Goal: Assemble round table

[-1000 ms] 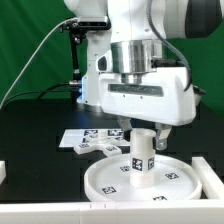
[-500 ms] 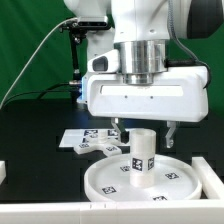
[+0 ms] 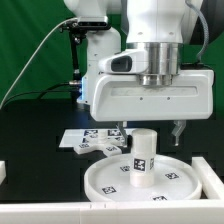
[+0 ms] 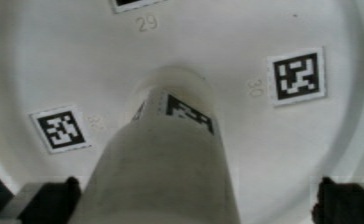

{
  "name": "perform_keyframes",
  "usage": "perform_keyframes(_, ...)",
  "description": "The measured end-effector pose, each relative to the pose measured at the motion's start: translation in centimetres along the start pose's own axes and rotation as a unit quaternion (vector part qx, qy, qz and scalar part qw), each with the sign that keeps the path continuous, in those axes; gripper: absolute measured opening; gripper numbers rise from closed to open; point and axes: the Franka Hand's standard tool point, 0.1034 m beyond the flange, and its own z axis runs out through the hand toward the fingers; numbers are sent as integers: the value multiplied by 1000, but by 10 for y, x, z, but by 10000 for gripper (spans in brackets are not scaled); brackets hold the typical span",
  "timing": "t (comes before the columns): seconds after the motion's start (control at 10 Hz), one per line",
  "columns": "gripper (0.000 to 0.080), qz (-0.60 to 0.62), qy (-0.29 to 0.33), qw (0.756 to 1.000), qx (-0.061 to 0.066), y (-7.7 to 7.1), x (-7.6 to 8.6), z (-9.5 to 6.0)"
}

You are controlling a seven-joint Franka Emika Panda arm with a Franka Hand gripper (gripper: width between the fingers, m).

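Note:
The large round rimmed disc lies flat on the black table, and the short thick cylinder stands upright in its middle with tags on its side. My gripper hangs open just above the cylinder's top, one dark finger to either side, touching nothing. In the wrist view the cylinder rises between the two fingertips over the tagged disc, and the gripper holds nothing. Small white tagged pieces lie at the disc's left; the cross-shaped piece lies there, in front of the marker board.
The marker board lies flat behind the small pieces. A white wall runs along the table's front edge, with white blocks at the exterior view's left and right. A green backdrop stands behind.
The hand has turned about its upright axis and shifted toward the exterior view's right, so its broad face now looks at the camera and its fingers straddle the cylinder. The jaws stayed open.

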Motion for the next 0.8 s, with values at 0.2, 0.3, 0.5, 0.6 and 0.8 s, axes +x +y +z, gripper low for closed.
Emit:
perform_keyframes(0.2,649,-22,0,1000,-3,6,0,0)
perform_keyframes(0.3,539,-22,0,1000,-3,6,0,0)
perform_keyframes(0.5,404,-16,0,1000,-3,6,0,-1)
perform_keyframes(0.6,406,0,0,1000,-3,6,0,-1)
perform_keyframes(0.8,406,54,3,999,-4,7,1,0)
